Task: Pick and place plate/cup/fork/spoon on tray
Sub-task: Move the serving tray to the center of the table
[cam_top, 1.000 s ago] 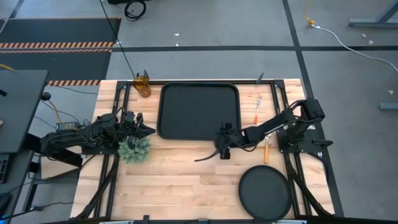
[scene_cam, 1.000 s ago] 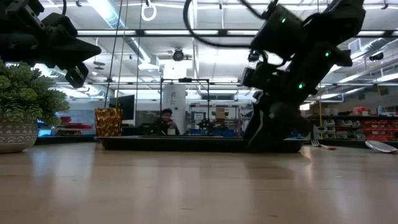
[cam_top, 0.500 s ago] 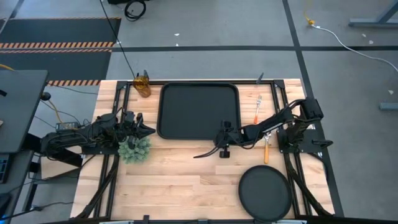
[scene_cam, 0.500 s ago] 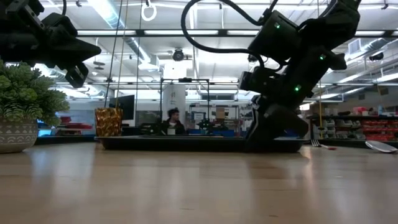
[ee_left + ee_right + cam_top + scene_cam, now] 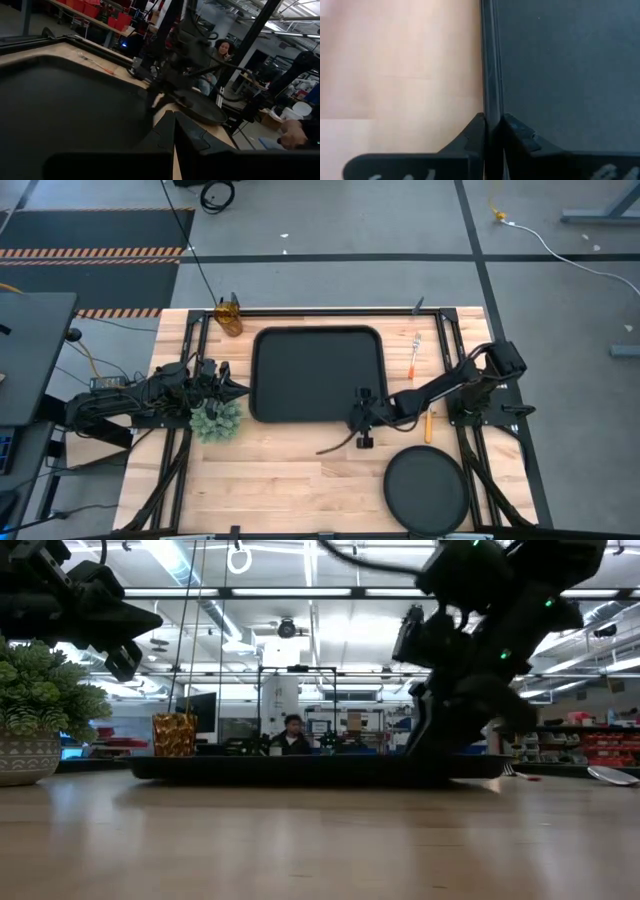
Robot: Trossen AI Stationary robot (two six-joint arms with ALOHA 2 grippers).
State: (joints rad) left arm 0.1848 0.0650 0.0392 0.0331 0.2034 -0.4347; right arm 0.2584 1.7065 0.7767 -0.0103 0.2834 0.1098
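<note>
Right gripper (image 5: 361,420): clamped on tray (image 5: 310,370) rim, near-right corner.
Left gripper (image 5: 232,389): closed, held at bench's left edge.

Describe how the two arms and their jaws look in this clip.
Both arms are dark, jointed links. The right arm trails a looping black cable and shows small green lights in the low view. Each gripper, left gripper and right gripper, ends in black, wedge-shaped jaws.
</note>
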